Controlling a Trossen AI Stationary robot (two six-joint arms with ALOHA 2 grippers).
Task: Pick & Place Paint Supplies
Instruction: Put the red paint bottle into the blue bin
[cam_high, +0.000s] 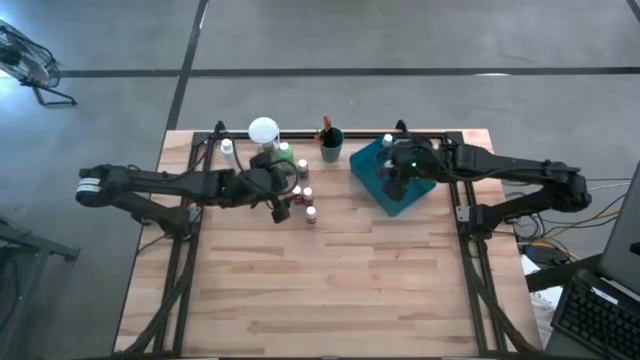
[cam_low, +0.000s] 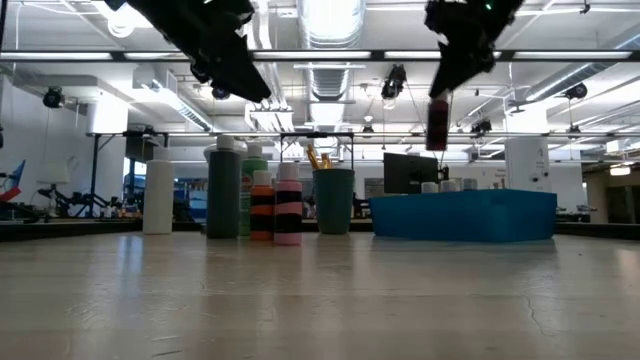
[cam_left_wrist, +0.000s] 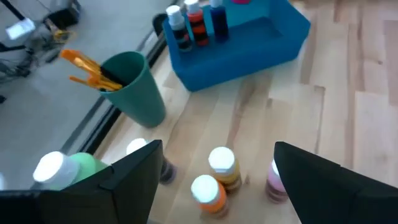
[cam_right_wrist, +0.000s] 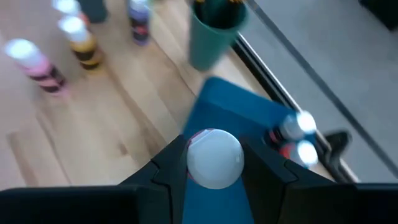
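My right gripper (cam_right_wrist: 214, 171) is shut on a dark red, white-capped paint bottle (cam_low: 437, 122) and hovers above the blue tray (cam_high: 372, 160) at the far right. A few capped bottles (cam_left_wrist: 194, 25) stand in the tray's far corner. My left gripper (cam_left_wrist: 214, 180) hangs open, with nothing between its fingers, above a cluster of bottles on the table: orange (cam_left_wrist: 208, 190), pink (cam_left_wrist: 275, 177) and green (cam_left_wrist: 65, 169). A green cup (cam_high: 332, 147) with brushes stands between the cluster and the tray. My right gripper pinches the bottle between its two fingers just below the white cap (cam_right_wrist: 214, 157). The fingers slant down from the table's right side. The bottle's body (cam_low: 437, 125) hangs upright below them, lifted clear over the tray.
A round white-topped object (cam_high: 263, 130) stands at the far edge behind the bottle cluster, and a tall white bottle (cam_low: 157, 195) stands left of it. Bare wood (cam_high: 330, 290) covers the near half of the table.
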